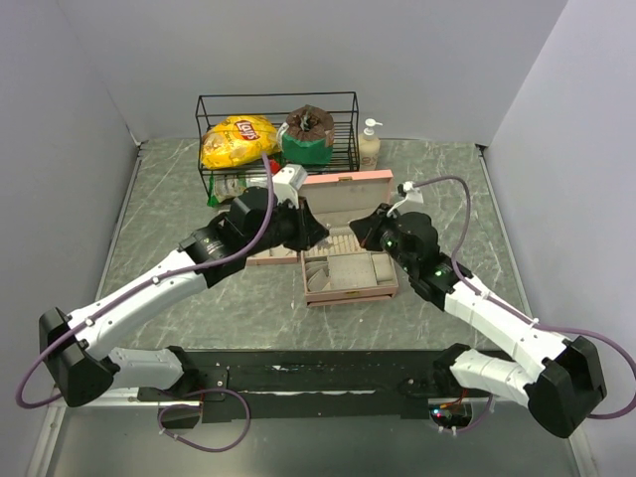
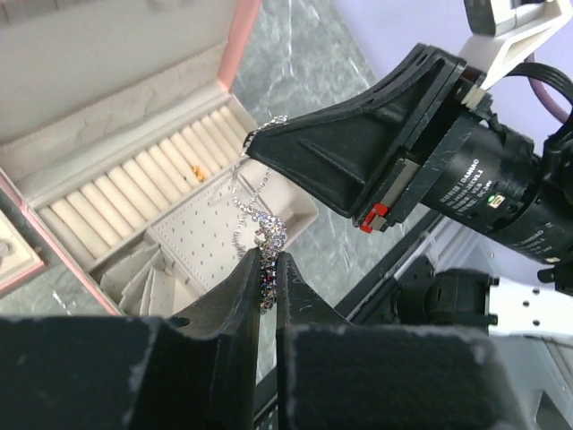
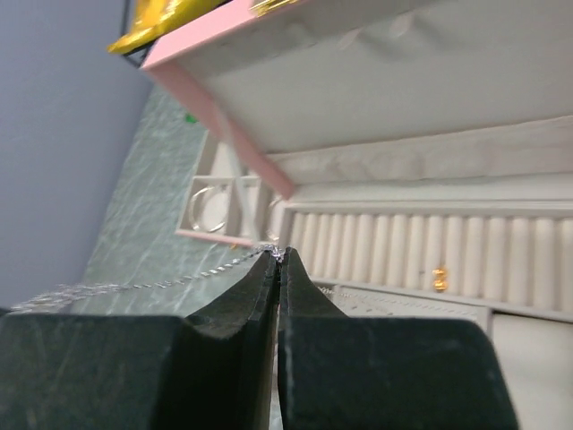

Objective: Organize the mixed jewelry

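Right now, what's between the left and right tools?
A fine silver chain spans it, pinched by the left tool and right tool; seen in the left wrist view.

Surface (image 1: 159, 209): grey-green marbled top — dark strip (image 1: 328, 370) along its near edge.
Back wall (image 1: 298, 50): plain pale grey.
Left wall (image 1: 50, 149), right wall (image 1: 576, 149): same grey, closing in the surface.
Light: even, soft.

The grey-green table (image 1: 169, 199) holds a pink box (image 1: 348, 188) and a tray (image 1: 348, 272) under the left gripper (image 1: 320, 238), with a wire basket (image 1: 278, 96) and a bottle (image 1: 370, 147) past it.
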### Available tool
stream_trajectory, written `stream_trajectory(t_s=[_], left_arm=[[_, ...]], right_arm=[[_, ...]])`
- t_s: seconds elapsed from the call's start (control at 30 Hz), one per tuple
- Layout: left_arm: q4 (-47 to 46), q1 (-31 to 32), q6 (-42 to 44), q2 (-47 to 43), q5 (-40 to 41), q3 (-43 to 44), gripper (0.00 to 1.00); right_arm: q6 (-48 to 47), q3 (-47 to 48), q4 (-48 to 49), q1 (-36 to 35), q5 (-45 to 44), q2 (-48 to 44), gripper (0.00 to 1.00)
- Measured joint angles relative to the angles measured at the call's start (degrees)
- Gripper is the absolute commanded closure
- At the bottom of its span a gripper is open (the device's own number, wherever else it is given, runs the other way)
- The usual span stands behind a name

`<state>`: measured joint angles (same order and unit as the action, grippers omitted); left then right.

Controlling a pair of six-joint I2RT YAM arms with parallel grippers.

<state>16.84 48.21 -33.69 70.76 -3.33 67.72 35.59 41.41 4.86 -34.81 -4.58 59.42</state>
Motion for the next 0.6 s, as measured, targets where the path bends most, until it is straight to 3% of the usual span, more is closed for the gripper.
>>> stream_trajectory(t_s=[0.2,0.6], left_arm=[[-6.36,0.0,-0.72,1.66,1.88,-0.98,0.99],[-14.51,0.0,-2.16,14.19,9.07,-0.98,0.99]], right_arm=[[-3.02,3.45,-3.34,2.82,-2.25,2.78,1.0],[-7.48,13.38,-5.38,10.1,-1.66,12.39,1.0]])
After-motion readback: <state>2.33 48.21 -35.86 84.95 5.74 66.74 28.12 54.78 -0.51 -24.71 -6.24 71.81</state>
